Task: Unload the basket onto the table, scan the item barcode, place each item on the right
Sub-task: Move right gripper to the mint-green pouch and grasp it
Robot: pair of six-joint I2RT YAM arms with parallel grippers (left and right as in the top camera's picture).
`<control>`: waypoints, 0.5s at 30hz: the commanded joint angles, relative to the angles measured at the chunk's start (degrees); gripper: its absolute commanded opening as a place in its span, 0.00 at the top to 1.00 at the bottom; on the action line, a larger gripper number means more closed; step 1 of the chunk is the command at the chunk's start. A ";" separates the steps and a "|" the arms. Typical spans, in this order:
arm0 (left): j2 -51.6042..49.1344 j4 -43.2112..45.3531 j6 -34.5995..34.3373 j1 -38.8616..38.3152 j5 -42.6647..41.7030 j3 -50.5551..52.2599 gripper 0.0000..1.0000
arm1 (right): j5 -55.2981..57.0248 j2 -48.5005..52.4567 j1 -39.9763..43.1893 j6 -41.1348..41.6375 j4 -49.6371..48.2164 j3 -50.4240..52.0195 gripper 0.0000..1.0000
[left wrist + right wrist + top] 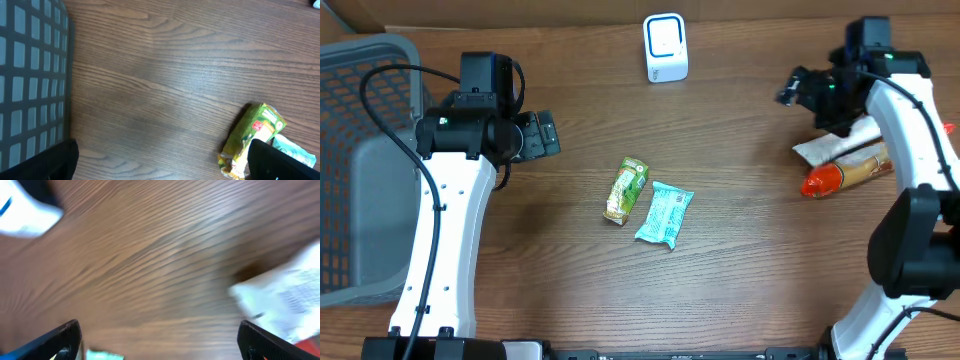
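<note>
A white scanner (pixel 665 47) with a blue frame stands at the back middle of the table. A green snack packet (pixel 626 189) and a teal packet (pixel 665 214) lie side by side at the centre. My left gripper (pixel 548 135) hangs open and empty to their left; its wrist view shows the green packet (pixel 252 137) by its right finger (pixel 280 162). My right gripper (pixel 800 88) is open and empty at the far right. It is just above and left of a white packet (pixel 835 147) and an orange-red sausage pack (pixel 845 172). The right wrist view is blurred.
A grey mesh basket (pixel 360 160) fills the left edge of the table, close to the left arm, and shows as basket wall (pixel 30 75) in the left wrist view. The wooden table (pixel 740 260) carries all items.
</note>
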State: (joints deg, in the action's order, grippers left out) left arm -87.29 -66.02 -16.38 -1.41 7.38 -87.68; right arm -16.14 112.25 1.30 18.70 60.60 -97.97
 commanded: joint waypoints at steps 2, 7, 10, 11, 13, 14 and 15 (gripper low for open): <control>-0.20 0.07 -0.37 -0.11 0.52 0.33 0.00 | -1.79 -1.07 -5.38 -2.89 1.55 -0.61 0.00; -0.20 0.07 -0.37 -0.11 0.52 0.33 0.00 | -1.97 -1.03 -11.80 -2.64 1.92 -0.61 0.03; -0.20 0.07 -0.37 -0.11 0.52 0.33 0.00 | -1.95 -1.01 -16.20 -2.67 2.56 -0.42 0.05; -0.20 0.07 -0.37 -0.11 0.52 0.33 0.00 | -1.95 -1.01 -17.94 -2.67 2.62 -0.11 0.06; -0.20 0.07 -0.37 -0.11 0.52 0.33 0.01 | -1.95 -1.01 -20.92 -2.69 2.71 0.68 0.08; -0.20 0.07 -0.37 -0.11 0.52 0.33 0.00 | -1.95 -1.01 -22.45 -2.67 2.64 1.27 0.10; -0.20 0.07 -0.37 -0.11 0.52 0.33 0.00 | -1.95 -1.01 -23.89 -2.67 2.49 1.88 0.11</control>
State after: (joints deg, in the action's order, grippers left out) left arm -87.29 -66.02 -16.38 -1.39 7.38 -87.68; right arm -17.72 112.12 -18.92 16.40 63.11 -97.60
